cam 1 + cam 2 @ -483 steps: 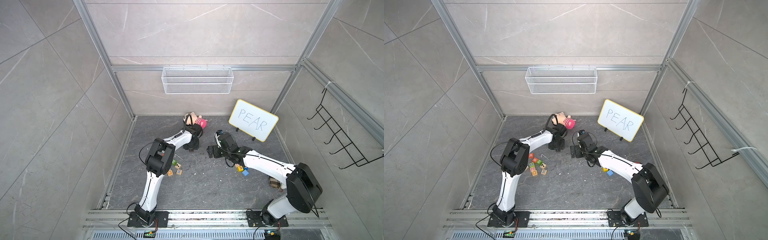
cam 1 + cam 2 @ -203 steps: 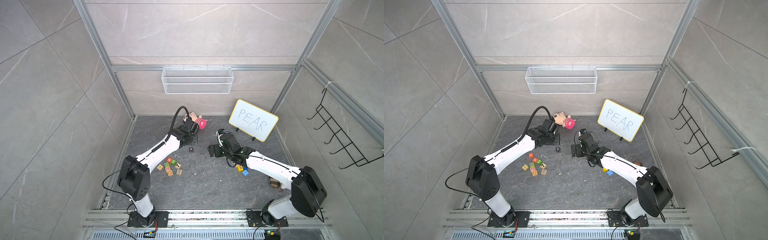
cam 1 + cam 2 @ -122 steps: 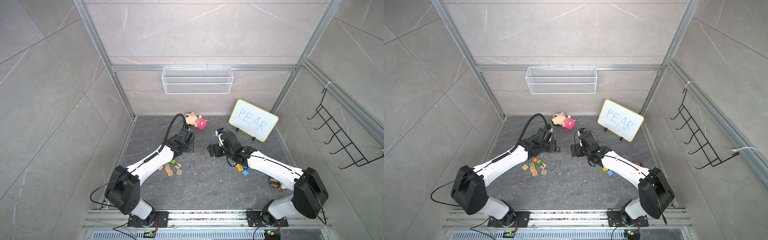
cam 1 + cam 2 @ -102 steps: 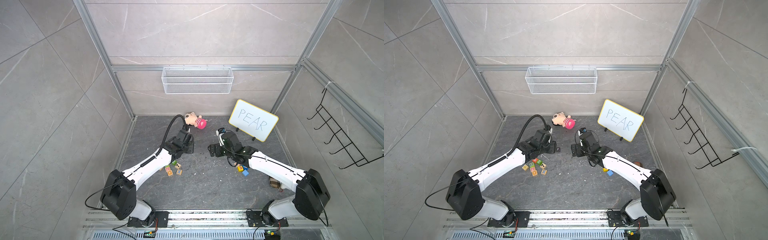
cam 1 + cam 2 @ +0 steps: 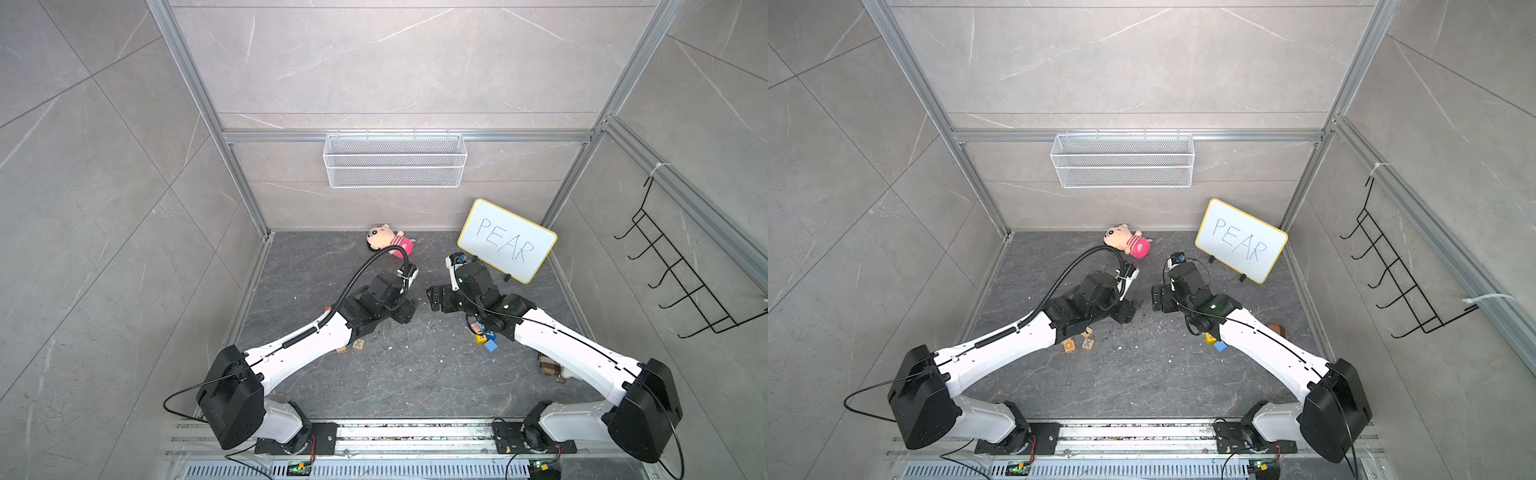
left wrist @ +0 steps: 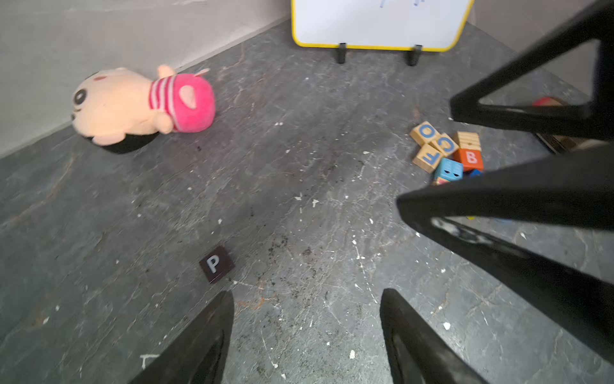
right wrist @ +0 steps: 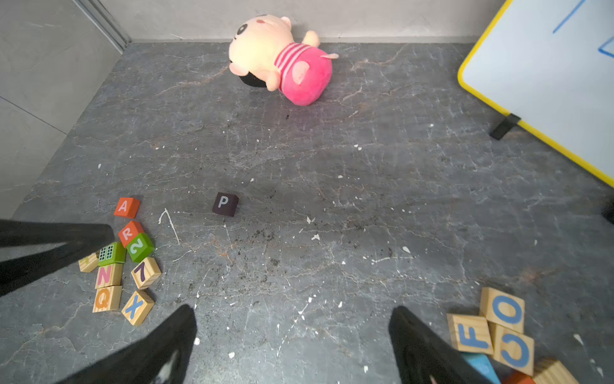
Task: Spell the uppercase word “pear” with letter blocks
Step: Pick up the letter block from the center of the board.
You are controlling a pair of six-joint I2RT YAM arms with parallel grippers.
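Just ahead of the left fingers [image 6: 199, 345], which stand spread and empty, the black P block [image 6: 216, 264] sits alone on the bench [image 6: 299, 149], letter up, apparently placed as the word's first letter. The right fingers [image 7: 159, 352] are also wide apart, holding nothing, farther from it. Off to their side the orange A block [image 7: 126, 207] and R block [image 7: 130, 232] lie clustered with wooden cubes [image 7: 108, 276] reading N, Q, X, 7; no E is legible. Beyond both, the whiteboard [image 5: 506, 241] reads PEAR.

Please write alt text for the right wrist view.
A black P block sits alone on the floor before the open right gripper. An orange A block and R block lie near wooden cubes; a plush toy lies beyond.
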